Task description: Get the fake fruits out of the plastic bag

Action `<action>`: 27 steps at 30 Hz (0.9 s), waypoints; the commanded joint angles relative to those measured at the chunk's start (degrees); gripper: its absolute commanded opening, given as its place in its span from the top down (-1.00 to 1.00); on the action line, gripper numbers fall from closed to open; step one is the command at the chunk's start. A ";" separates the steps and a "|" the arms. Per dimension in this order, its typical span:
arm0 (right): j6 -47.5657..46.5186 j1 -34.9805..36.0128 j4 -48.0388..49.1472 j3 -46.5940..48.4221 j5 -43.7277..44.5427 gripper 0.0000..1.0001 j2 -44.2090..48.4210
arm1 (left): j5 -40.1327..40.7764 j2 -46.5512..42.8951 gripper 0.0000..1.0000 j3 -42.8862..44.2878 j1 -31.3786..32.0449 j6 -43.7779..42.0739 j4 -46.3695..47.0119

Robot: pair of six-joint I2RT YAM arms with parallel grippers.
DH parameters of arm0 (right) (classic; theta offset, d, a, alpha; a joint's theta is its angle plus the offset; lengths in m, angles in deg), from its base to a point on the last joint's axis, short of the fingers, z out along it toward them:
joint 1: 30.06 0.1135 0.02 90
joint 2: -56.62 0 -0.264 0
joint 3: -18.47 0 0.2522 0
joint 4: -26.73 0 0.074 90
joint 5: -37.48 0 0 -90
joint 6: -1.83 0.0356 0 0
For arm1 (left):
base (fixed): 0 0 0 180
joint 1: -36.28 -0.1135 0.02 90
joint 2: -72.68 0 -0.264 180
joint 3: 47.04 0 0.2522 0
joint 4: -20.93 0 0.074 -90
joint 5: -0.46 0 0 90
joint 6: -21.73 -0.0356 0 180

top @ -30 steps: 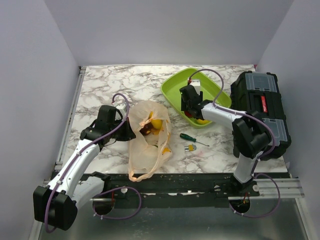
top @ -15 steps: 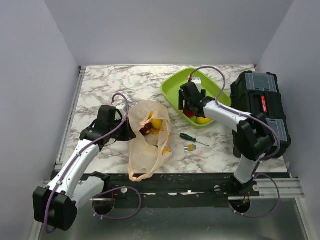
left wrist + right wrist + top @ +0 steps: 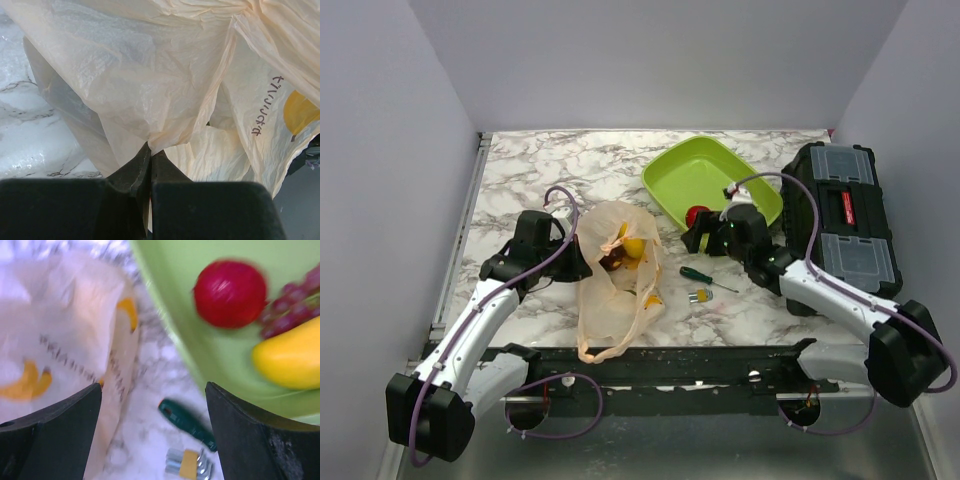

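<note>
The peach plastic bag (image 3: 612,290) lies mouth-up on the marble, with a yellow fruit (image 3: 634,247) and a dark one (image 3: 613,262) showing inside. My left gripper (image 3: 582,262) is shut on the bag's left rim, and its closed tips (image 3: 150,150) pinch a fold of the bag (image 3: 150,80). My right gripper (image 3: 696,238) hangs open and empty by the tray's near edge, between tray and bag (image 3: 60,355). In the lime tray (image 3: 200,345) lie a red apple (image 3: 229,292), purple grapes (image 3: 290,310) and a yellow fruit (image 3: 287,360). The apple (image 3: 697,213) also shows from above.
A green-handled screwdriver (image 3: 698,273) and a small yellow-and-silver piece (image 3: 701,295) lie on the marble below the right gripper (image 3: 152,387). A black toolbox (image 3: 840,220) stands at the right edge. The lime tray (image 3: 705,172) sits at the back right.
The right gripper opened over the tray, left the red apple there, and drew back toward the near side. The left arm has not moved.
</note>
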 commanded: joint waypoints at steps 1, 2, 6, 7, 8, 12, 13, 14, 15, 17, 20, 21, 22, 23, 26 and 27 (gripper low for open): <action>1.23 4.62 12.41 -7.78 -16.96 -0.73 5.75 | -1.63 -0.01 1.00 0.34 -0.36 -0.16 0.50; 0.60 6.12 13.43 -8.21 -18.12 -0.73 7.06 | -1.56 0.08 1.00 0.34 -0.37 -0.16 0.49; -1.93 16.44 17.09 -8.57 -17.64 -0.72 11.40 | -1.56 0.14 1.00 0.48 -0.39 -0.16 0.40; -2.24 19.27 18.78 -8.75 -15.62 -0.72 12.05 | -1.41 0.01 1.00 0.42 -0.36 -0.16 0.40; -2.27 22.09 20.36 -8.87 -14.54 -0.72 12.16 | -1.22 -0.18 1.00 0.43 -0.38 -0.16 0.40; -2.14 29.85 27.67 -6.71 -13.64 -0.63 7.85 | 0.10 -0.52 1.00 0.35 -0.36 -0.16 0.24; -3.05 31.74 27.94 -5.49 -12.14 -0.60 6.07 | 0.28 -0.46 1.00 0.43 -0.36 -0.21 0.14; -4.44 33.87 27.63 -3.84 -10.22 -0.60 4.55 | 0.29 -0.45 1.00 0.52 -0.36 -0.25 0.06; -5.37 35.14 26.84 -2.07 -7.19 -0.59 2.54 | 0.21 -0.40 1.00 0.61 -0.38 -0.25 -0.04; -5.59 35.69 24.57 1.38 -3.43 -0.45 -1.89 | 0.35 -0.49 1.00 0.52 -0.41 -0.25 0.07; -6.69 35.67 23.31 4.32 -0.56 -0.13 -7.93 | 0.64 -0.58 1.00 0.61 -0.36 -0.25 -0.13; -7.33 35.73 24.11 4.29 0.58 -0.05 -9.37 | 0.64 -0.83 1.00 0.61 -0.37 -0.19 -0.12; -7.52 35.78 25.17 4.25 2.47 0.00 -11.01 | 0.70 -1.01 1.00 0.61 -0.36 -0.17 -0.13; -7.18 35.76 25.63 4.19 4.87 0.03 -12.26 | 0.85 -1.18 1.00 0.61 -0.36 -0.16 -0.13; -5.92 35.72 24.87 5.29 11.81 0.08 -16.16 | 1.23 -1.55 1.00 0.52 -0.36 -0.16 -0.04; -6.15 35.74 24.00 6.00 12.74 0.08 -17.54 | 1.26 -1.54 1.00 0.44 -0.36 -0.16 -0.04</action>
